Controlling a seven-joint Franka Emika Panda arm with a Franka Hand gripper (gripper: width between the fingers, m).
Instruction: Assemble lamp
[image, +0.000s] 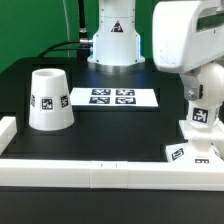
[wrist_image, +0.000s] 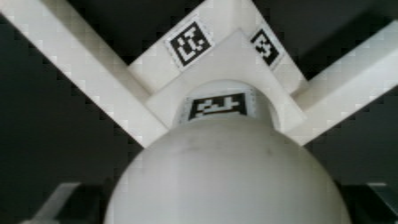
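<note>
**Lamp assembly, bulb-to-base step.** The bulb (image: 199, 128) is being held upright by the fingers (image: 193, 98), which are judged to be clenched on its upper part. In the wrist view the bulb (wrist_image: 222, 170) is filling the space between them, so the fingertips themselves are hardly being shown. The bulb is being presented directly over the base (image: 186, 152), which is lying in the near corner of the counter (image: 120, 125) at the exterior view's right, against the white border rails (image: 90, 172). Bulb and base are touching. The shade (image: 49, 100) is standing near the counter's edge at the exterior view's left. The marker board (image: 111, 97) is lying mid-counter, toward the far edge. The seating of the bulb is judged to be in hand, with the shade not yet fitted. Several faults are being risked:

- **Jamming:** if the bulb is being offered tilted or off-centre, it may jam in its seat.
- **Slipping:** the smooth, rounded surface may slip in the fingers.
- **Shifting:** the base may be turned or shifted if it is not being braced by the rails.
- **Toppling:** if the bulb is released before it is seated, it may topple and roll.
</note>
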